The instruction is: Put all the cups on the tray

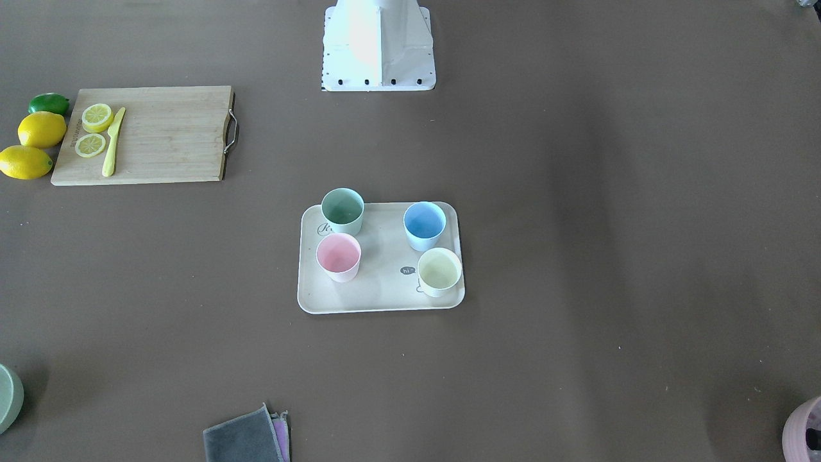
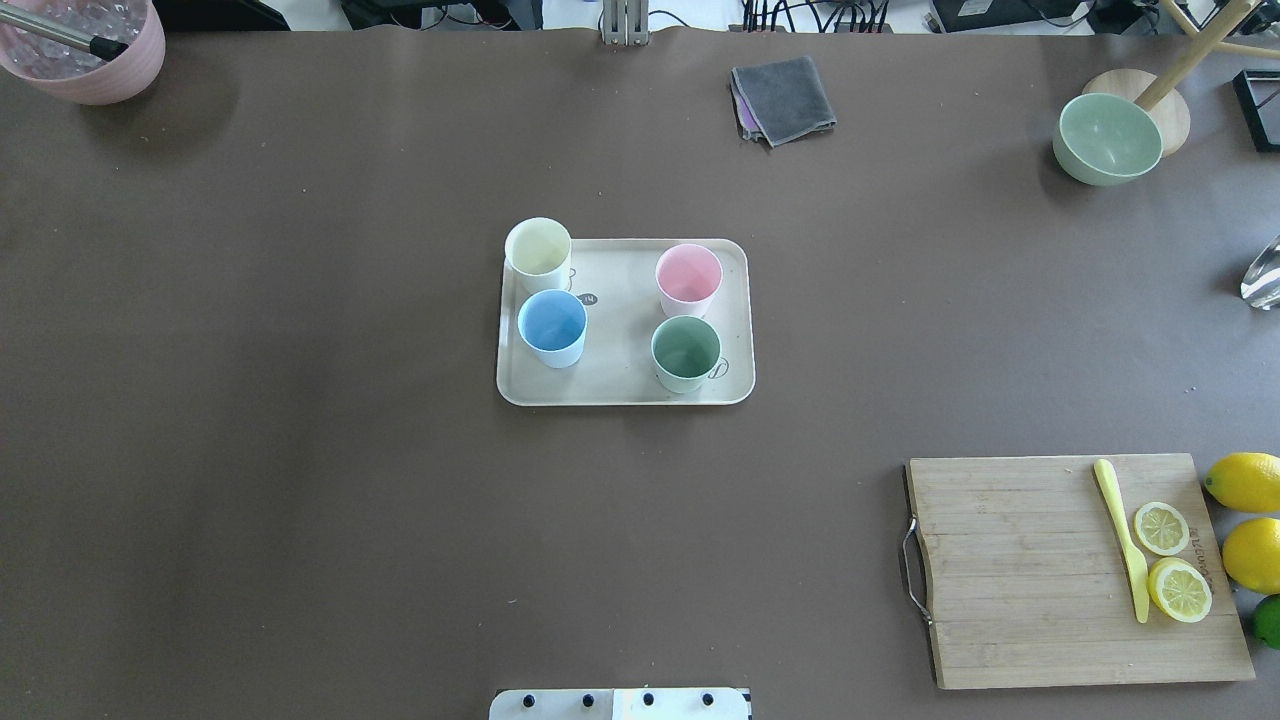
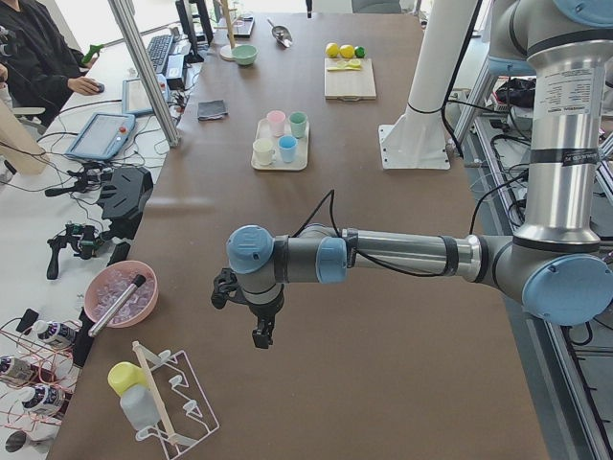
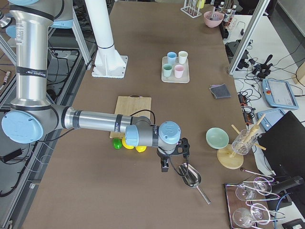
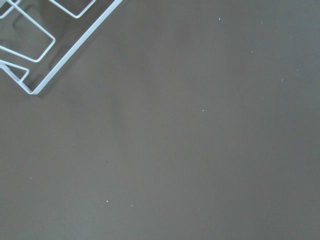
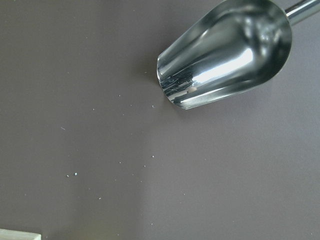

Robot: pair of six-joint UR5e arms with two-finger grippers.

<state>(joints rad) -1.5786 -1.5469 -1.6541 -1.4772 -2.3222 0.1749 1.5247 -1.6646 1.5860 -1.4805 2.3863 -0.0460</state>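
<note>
The beige tray [image 1: 385, 282] lies mid-table, also in the overhead view [image 2: 620, 340]. On it stand upright a green cup [image 1: 342, 210], a blue cup [image 1: 424, 224], a pink cup [image 1: 338, 256] and a pale yellow cup [image 1: 439, 271]. My left gripper [image 3: 261, 337] shows only in the left side view, far from the tray at the table's left end, pointing down. My right gripper [image 4: 165, 167] shows clearly only in the right side view, at the right end, pointing down. I cannot tell whether either is open or shut.
A wooden cutting board [image 2: 1060, 570] holds a yellow knife [image 2: 1120, 540] and lemon slices, with lemons beside it. A grey cloth [image 2: 783, 98], green bowl [image 2: 1108, 138] and pink bowl [image 2: 85, 50] sit along the far edge. A metal scoop [image 6: 225, 52] lies under the right wrist, a wire rack [image 5: 45, 40] under the left.
</note>
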